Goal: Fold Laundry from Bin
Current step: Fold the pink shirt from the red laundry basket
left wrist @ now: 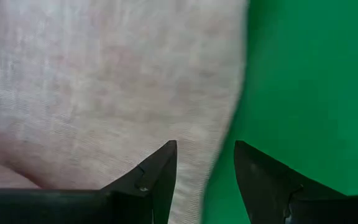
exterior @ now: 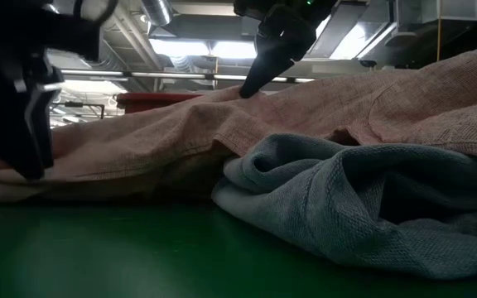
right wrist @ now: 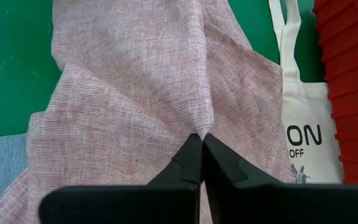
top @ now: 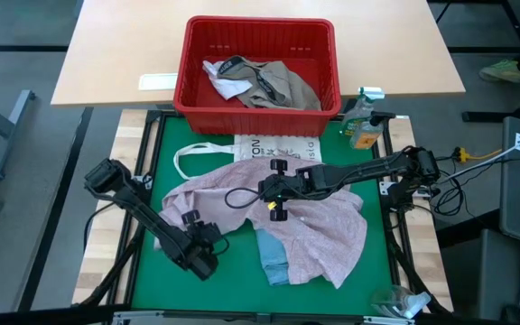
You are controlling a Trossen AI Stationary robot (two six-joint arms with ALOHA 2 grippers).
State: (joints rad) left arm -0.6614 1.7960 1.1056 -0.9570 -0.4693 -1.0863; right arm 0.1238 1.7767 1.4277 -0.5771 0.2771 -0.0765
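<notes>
A pale pink garment [top: 287, 221] lies spread and wrinkled on the green mat, over a light blue piece [top: 273, 257] whose bunched end shows at the near side [exterior: 346, 199]. The red bin [top: 260, 23] stands at the far edge with white and khaki-grey laundry [top: 273, 81] inside. My right gripper [right wrist: 201, 138] is shut on the pink garment near its middle [top: 273, 191]. My left gripper [left wrist: 204, 146] is open at the garment's near left edge [top: 204, 236], one finger over the cloth and one over the mat. My right gripper pinches a small fold of the pink garment [right wrist: 199, 127] near its middle between its two fingertips, slanting down from the table's right. The cloth rises to a high peak at the fingers [exterior: 247, 91], creases running out from it; the rest lies on the mat. My left gripper: I cannot tell whether it touches the cloth.
A white printed tote bag [top: 278, 147] lies flat between the pink garment and the bin. A bottle and small items [top: 364, 126] stand at the far right corner. Bare green mat [top: 215, 289] shows along the near and left sides.
</notes>
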